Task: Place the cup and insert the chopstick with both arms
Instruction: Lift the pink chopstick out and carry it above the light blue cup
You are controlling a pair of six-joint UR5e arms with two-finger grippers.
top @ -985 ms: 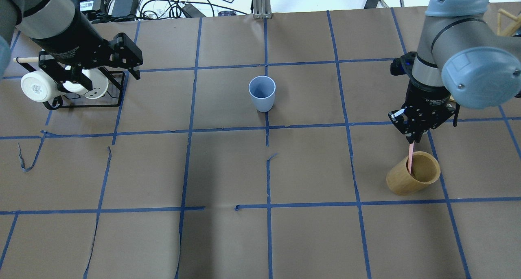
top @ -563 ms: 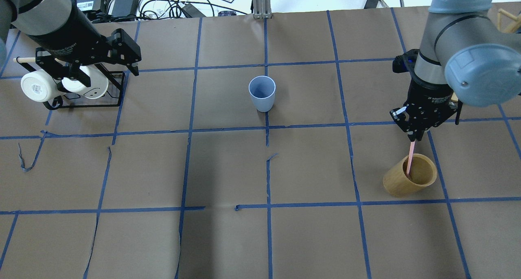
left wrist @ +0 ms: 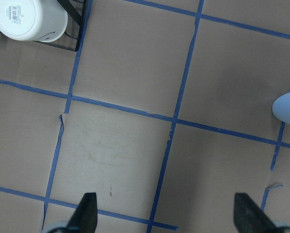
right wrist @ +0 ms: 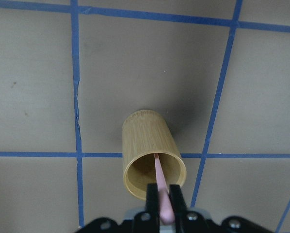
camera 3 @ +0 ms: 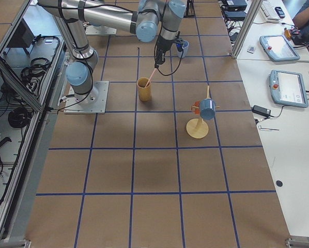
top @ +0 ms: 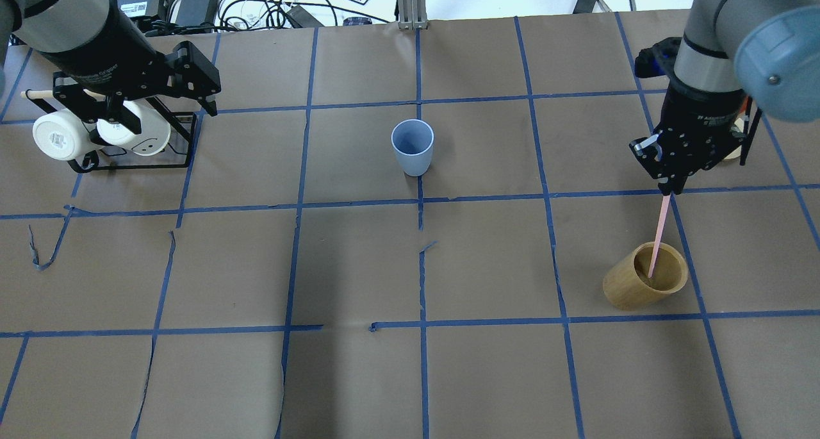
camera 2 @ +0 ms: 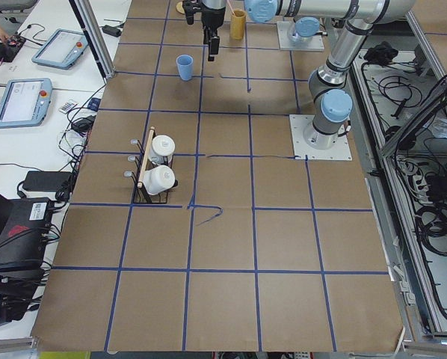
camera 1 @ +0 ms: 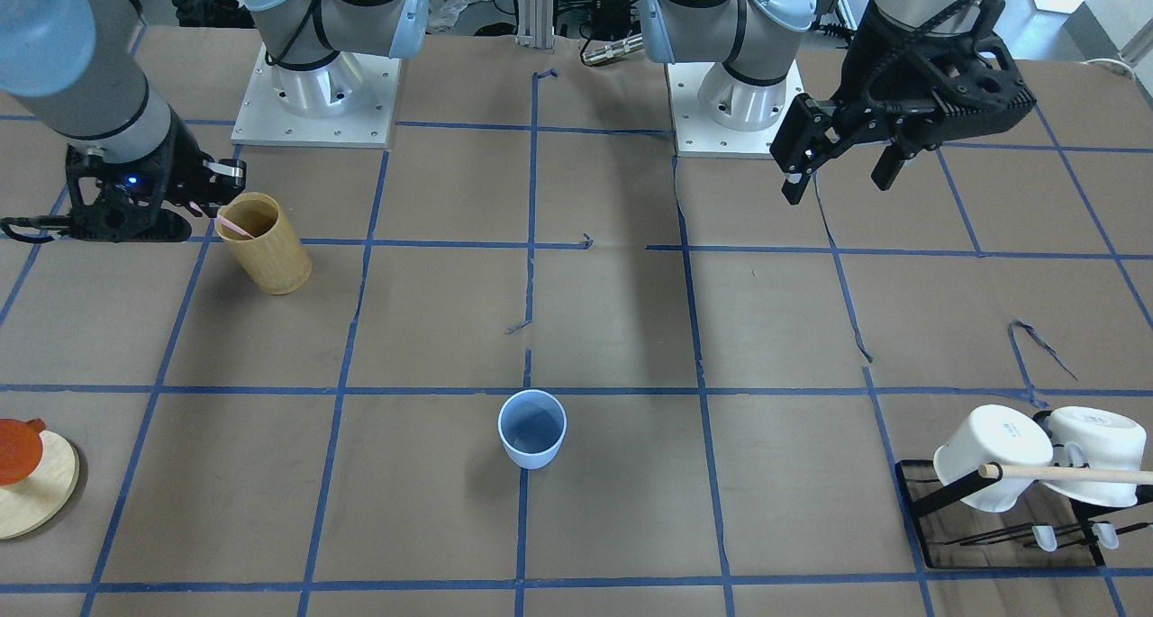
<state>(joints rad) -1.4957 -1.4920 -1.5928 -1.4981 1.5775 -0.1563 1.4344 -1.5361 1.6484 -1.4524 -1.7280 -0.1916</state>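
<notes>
The light blue cup (top: 412, 145) stands upright near the table's middle; it also shows in the front view (camera 1: 532, 428) and at the left wrist view's right edge (left wrist: 288, 108). My right gripper (top: 666, 186) is shut on the top of the pink chopstick (top: 660, 237). It holds the chopstick above the tan bamboo cylinder (top: 631, 285), with the lower end still inside. The right wrist view shows the fingers (right wrist: 152, 199) pinching the chopstick (right wrist: 160, 182) over the cylinder (right wrist: 147, 141). My left gripper (top: 172, 122) is open and empty, high near the mug rack, far left of the cup.
A black wire rack (top: 138, 162) with two white mugs (top: 61, 138) and a wooden rod stands at the back left. A round wooden stand (camera 1: 40, 486) with a red piece sits at the table's right end. Cables and boxes lie beyond the far edge.
My right gripper has risen and moved toward the far edge, drawing the chopstick further out of the bamboo cylinder. The cylinder has shifted slightly. The left arm has barely moved.
</notes>
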